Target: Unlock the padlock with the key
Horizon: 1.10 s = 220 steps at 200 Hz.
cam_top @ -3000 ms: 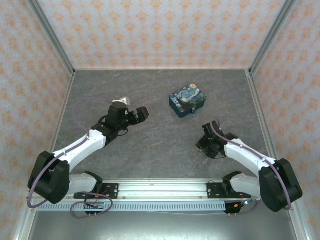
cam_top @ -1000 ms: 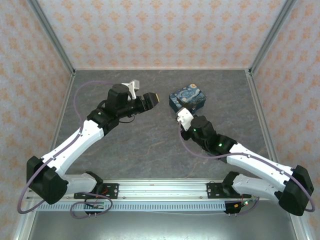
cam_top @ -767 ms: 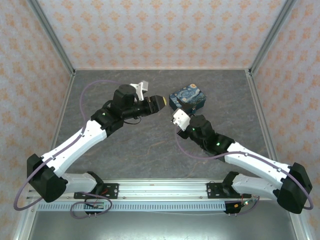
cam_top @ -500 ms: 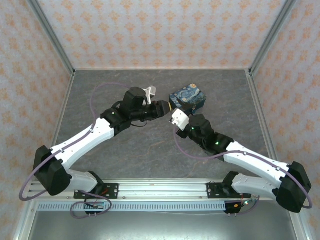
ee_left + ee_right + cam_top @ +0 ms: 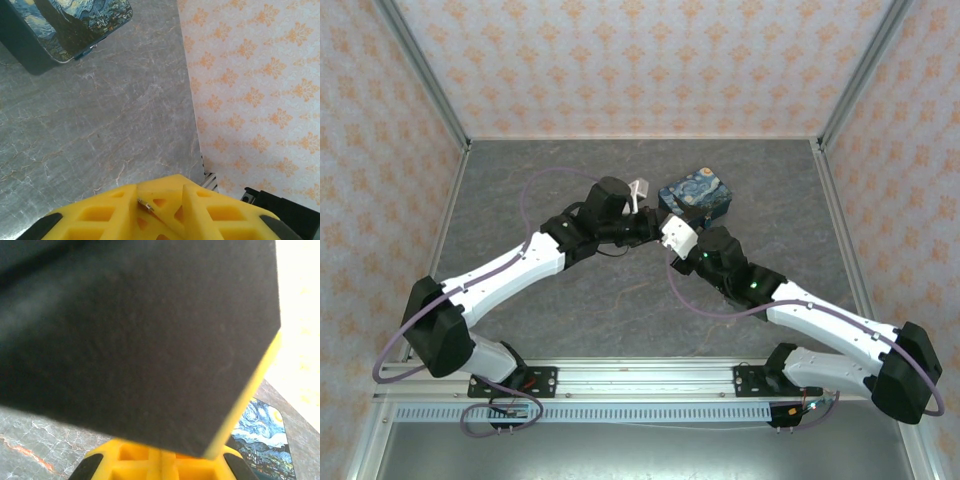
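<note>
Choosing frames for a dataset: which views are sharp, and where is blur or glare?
Top external: evenly lit and sharp, the dark blue box with swirl print crisp. Left wrist: grey marbled table sharp, no glare. Right wrist: a large dark blurred slab close up; wall at right washed out.

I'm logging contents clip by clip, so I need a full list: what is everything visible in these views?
box: one, dark blue with yellow swirl print, far middle of the table.
small silvery piece: one, metallic, between the fingers of the left gripper; too small to identify.
table: one, grey marbled, under everything.
walls: three, cream with orange pattern, around the table.
rail: one, silver, near edge.
arms: two, white and black, left arm and right arm reaching toward the box.
left gripper: one, yellow fingers, beside the box.
right gripper: one, yellow fingers, shut, close to the left gripper.
</note>
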Each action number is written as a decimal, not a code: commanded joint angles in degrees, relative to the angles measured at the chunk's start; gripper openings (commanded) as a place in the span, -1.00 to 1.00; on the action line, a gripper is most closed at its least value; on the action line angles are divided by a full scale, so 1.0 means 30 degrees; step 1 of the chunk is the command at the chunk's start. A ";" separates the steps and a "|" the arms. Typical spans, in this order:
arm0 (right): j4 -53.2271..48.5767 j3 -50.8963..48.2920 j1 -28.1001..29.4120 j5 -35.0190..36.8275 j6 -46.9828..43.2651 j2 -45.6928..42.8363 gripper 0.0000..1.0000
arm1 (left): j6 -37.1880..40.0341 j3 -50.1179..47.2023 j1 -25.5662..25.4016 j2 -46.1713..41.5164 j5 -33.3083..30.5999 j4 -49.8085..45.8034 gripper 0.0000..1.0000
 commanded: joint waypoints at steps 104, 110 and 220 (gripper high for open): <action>-0.0879 0.0472 0.0155 -0.0694 0.1018 -0.0835 -0.73 | 0.1022 0.0599 -0.0198 -0.0322 -0.1801 -0.0512 -1.00; -0.1003 0.0428 0.0155 -0.0820 0.1119 -0.0945 -0.64 | 0.1199 0.0557 -0.0213 -0.0442 -0.1990 -0.0455 -1.00; 0.8091 -0.4388 -0.8023 -1.5726 1.6423 -0.5738 0.63 | 1.1122 -0.0814 -0.0155 -0.4595 -0.1025 0.1775 -1.00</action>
